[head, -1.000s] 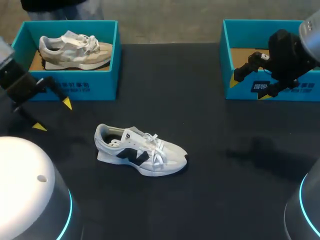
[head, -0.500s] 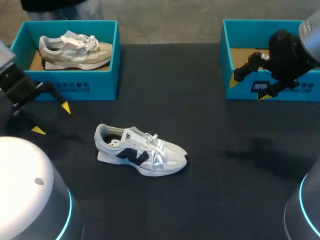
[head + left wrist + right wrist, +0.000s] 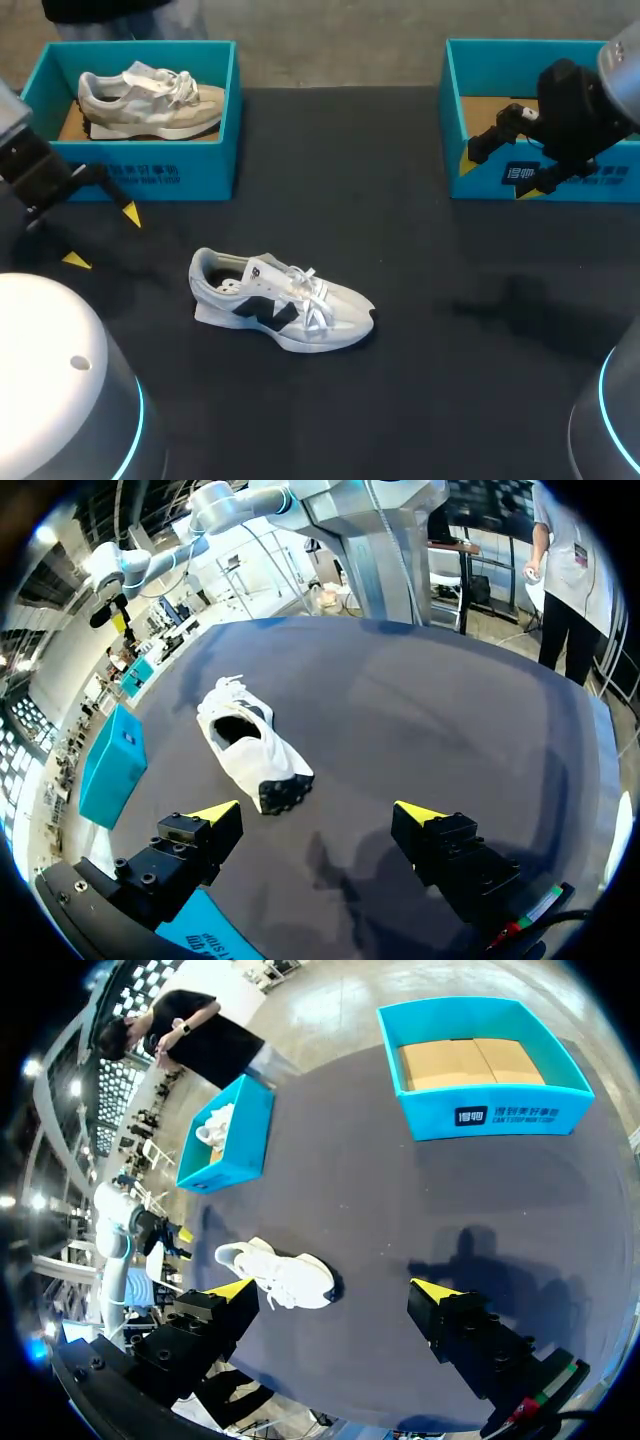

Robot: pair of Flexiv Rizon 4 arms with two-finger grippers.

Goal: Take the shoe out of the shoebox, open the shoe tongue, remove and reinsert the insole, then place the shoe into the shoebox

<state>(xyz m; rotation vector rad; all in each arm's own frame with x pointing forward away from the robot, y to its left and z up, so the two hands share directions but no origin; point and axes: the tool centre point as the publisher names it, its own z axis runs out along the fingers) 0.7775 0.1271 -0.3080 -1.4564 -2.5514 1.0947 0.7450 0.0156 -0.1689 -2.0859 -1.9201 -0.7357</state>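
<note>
Black table (image 3: 430,330), white shoe (image 3: 282,300), left arm (image 3: 40,175) cut off

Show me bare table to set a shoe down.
Free: the wide stretch between left box and right box, and all the table right of the white shoe. Crowded: between left box and white shoe, where the left jaws hang.

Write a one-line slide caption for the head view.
White sneaker on black table, beige sneaker in left teal shoebox, right teal shoebox empty, left gripper and right gripper open.

The black, blocky left gripper (image 3: 317,811) and right gripper (image 3: 335,1289) have yellow wedge tips and visible screws. The white domed arm housings (image 3: 50,370) have cyan glowing rings.
</note>
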